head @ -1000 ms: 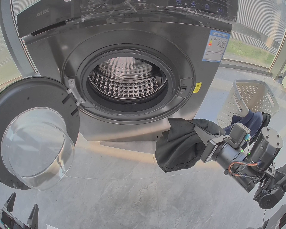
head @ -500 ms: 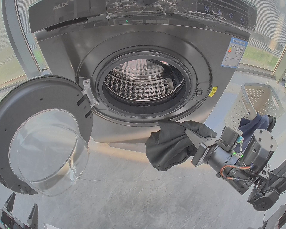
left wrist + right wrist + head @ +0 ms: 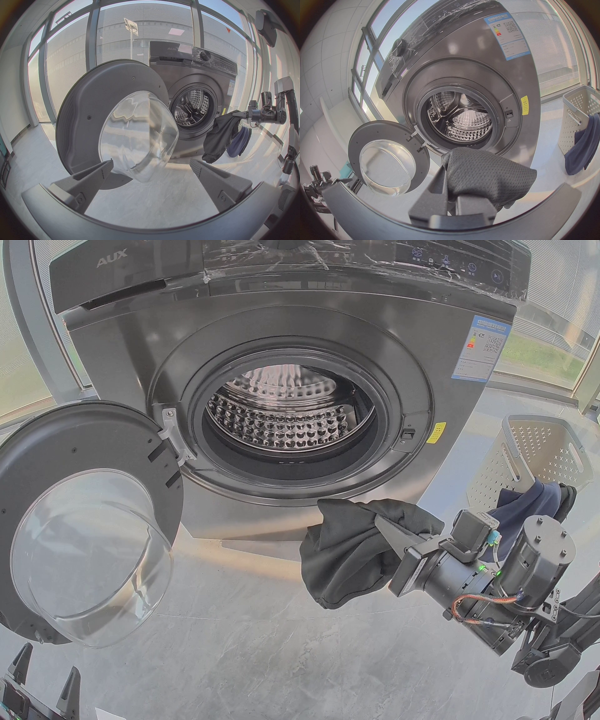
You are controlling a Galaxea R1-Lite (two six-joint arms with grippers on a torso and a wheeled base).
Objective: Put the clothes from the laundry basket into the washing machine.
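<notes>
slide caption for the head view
Right end effector holds a black garment in front of the open washing machine.

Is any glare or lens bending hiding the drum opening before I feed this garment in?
Head view: the drum reads clearly, with small highlights on its steel; a sunlit band crosses the floor below the washing machine. Left wrist view: strong fisheye curve; the door glass mirrors the windows. Right wrist view: the black garment masks the lower middle, the drum above it is clear.

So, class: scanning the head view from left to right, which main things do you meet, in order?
washer door → drum → black garment → laundry basket
</notes>
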